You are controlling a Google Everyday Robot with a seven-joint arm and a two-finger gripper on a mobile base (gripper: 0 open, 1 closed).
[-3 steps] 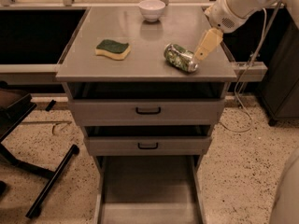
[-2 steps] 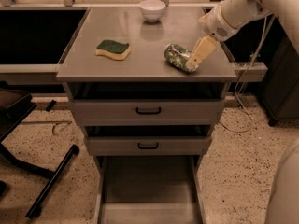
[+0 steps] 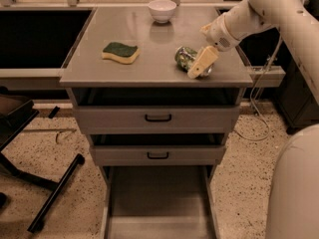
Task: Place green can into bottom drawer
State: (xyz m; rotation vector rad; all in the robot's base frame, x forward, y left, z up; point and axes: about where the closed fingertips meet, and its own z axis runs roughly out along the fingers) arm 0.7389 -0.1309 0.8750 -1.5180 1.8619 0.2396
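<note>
Green can [image 3: 184, 58] lies on its side on the cabinet top [image 3: 149, 39], right of centre. Gripper [image 3: 200, 64] sits against its right end; whether it grips, cannot tell. Bottom drawer [image 3: 157, 203] stands open.

A: The green can [image 3: 185, 58]?
B: Lies on its side on the cabinet [image 3: 149, 44] top, right front. Mottled green-white. The gripper [image 3: 202, 63] is at its right side.
A: The bottom drawer [image 3: 158, 203]?
B: Pulled out at the cabinet's foot. Grey, shallow.
</note>
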